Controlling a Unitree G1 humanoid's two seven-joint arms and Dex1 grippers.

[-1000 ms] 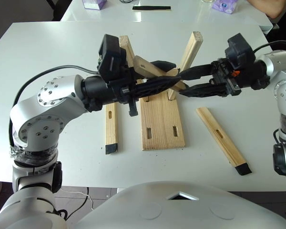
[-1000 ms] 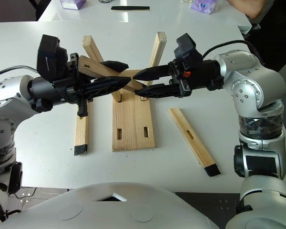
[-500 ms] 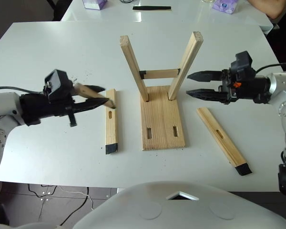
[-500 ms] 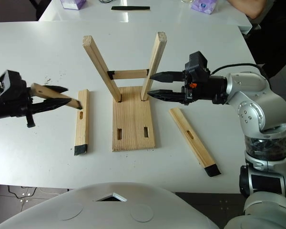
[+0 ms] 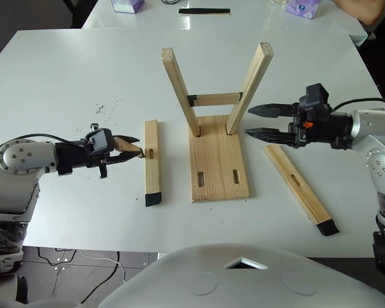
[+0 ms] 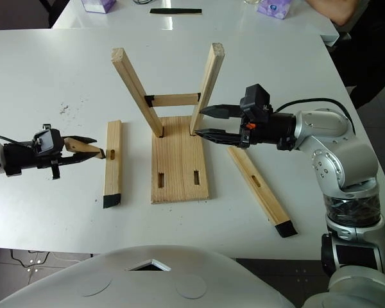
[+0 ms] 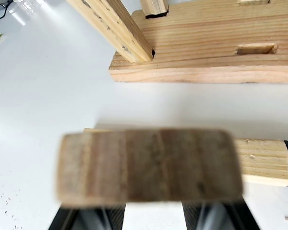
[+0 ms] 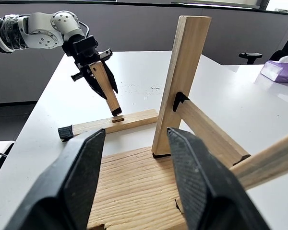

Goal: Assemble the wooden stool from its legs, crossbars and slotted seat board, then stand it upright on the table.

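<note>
Setting: I take this for an office-type test room.
Furniture: I work over a plain white table (image 5: 64,70); a second white table (image 5: 256,19) stands just behind it.
Seating: I see a dark office chair (image 8: 249,56) past the table's edge.
Walls: a bare dark-grey wall (image 8: 149,26) closes the room's far side.
Desk clutter: purple tissue packs (image 5: 301,8) and a black strip (image 5: 204,11) lie on the far table.

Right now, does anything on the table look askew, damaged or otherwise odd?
The left standing leg and right standing leg splay apart in a V from the seat board rather than rising parallel, joined by one fitted crossbar. Dark specks lie scattered on the table on the robot's left. No visible breakage.
</note>
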